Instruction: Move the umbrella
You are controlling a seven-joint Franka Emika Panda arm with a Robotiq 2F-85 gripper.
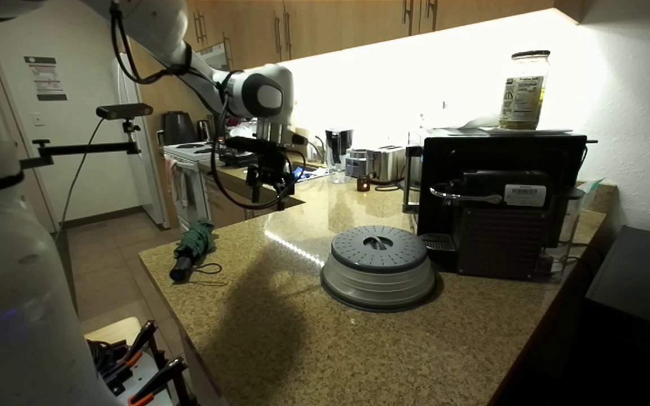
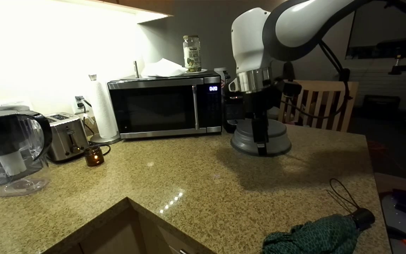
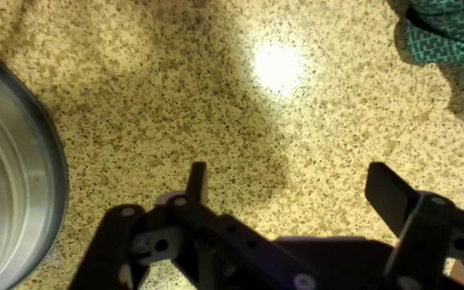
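Note:
The umbrella is folded, green with a dark pattern, with a black handle and a thin wrist loop. It lies on the counter close to its edge, seen in both exterior views as the umbrella and the umbrella. In the wrist view only part of the umbrella shows, at the top right corner. My gripper hangs above the counter, apart from the umbrella. Its fingers stand wide apart in the wrist view, with only bare speckled stone below the gripper.
A round grey ribbed cover sits on the counter, at the left of the wrist view. Beyond it stand a black coffee machine and a microwave. A toaster, water pitcher and lit candle stand further along.

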